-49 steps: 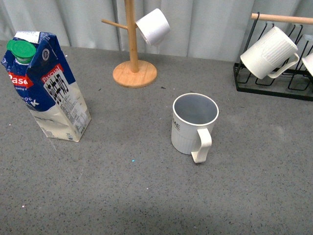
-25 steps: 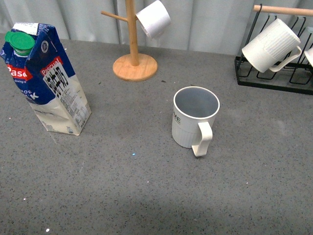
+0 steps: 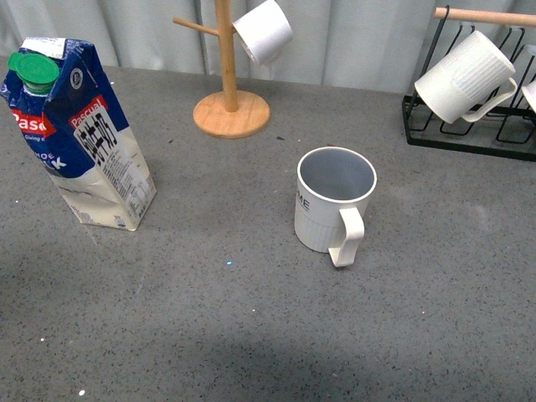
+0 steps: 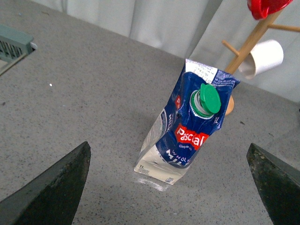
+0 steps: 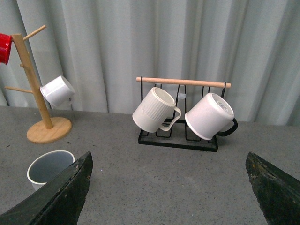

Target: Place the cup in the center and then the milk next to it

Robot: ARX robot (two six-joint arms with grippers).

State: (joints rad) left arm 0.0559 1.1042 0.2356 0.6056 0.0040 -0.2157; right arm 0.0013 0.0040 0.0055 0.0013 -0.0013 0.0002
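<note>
The cup (image 3: 331,205), off-white and smooth with a grey inside and lettering ending "ME", stands upright near the middle of the grey table, handle toward me. Its rim also shows in the right wrist view (image 5: 49,168). The milk (image 3: 75,134), a blue-and-white Pascual carton with a green cap, stands at the left; it also shows in the left wrist view (image 4: 187,126). Neither gripper shows in the front view. My left gripper (image 4: 168,187) is open, above and short of the carton. My right gripper (image 5: 168,187) is open and empty, the cup off to one side of it.
A wooden mug tree (image 3: 228,84) with a white mug (image 3: 264,32) stands at the back. A black wire rack (image 3: 465,138) at the back right holds an unlettered ribbed white mug (image 3: 465,79). A red mug (image 4: 265,7) hangs on the tree.
The front view shifted slightly between one second and half a second ago, then held still. The cup and the milk have not moved on the table.
</note>
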